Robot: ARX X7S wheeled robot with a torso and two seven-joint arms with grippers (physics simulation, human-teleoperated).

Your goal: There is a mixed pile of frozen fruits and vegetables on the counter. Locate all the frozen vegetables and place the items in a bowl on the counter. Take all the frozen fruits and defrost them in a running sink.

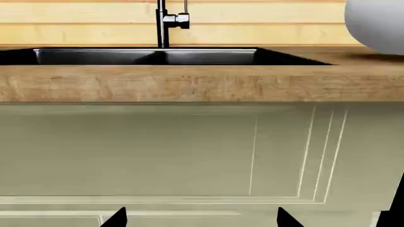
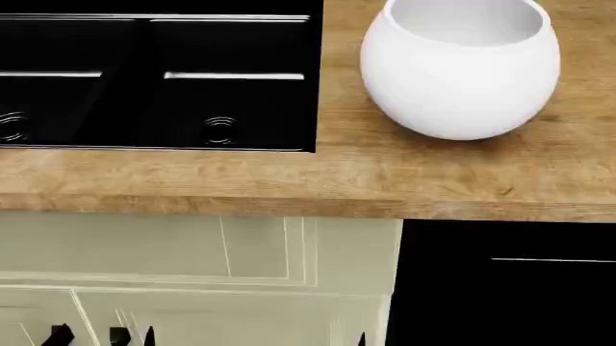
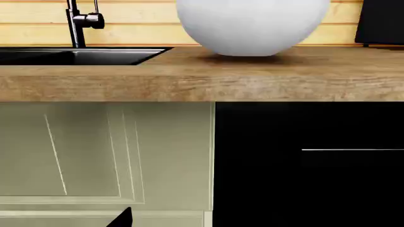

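The white bowl stands upright on the wooden counter, just right of the black double-basin sink. No water shows at the black faucet. My left gripper is open and empty, held low in front of the cabinet door below the sink. My right gripper is also low, below the bowl; one fingertip shows far out to the side and the other is lost against a black panel. The mixed pile, the frozen fruits and the vegetables are out of view.
Cream cabinet doors run under the counter's thick front edge. A black appliance front with a thin handle line sits below the bowl. A dark object stands at the back beside the bowl. A pale plank wall backs the counter.
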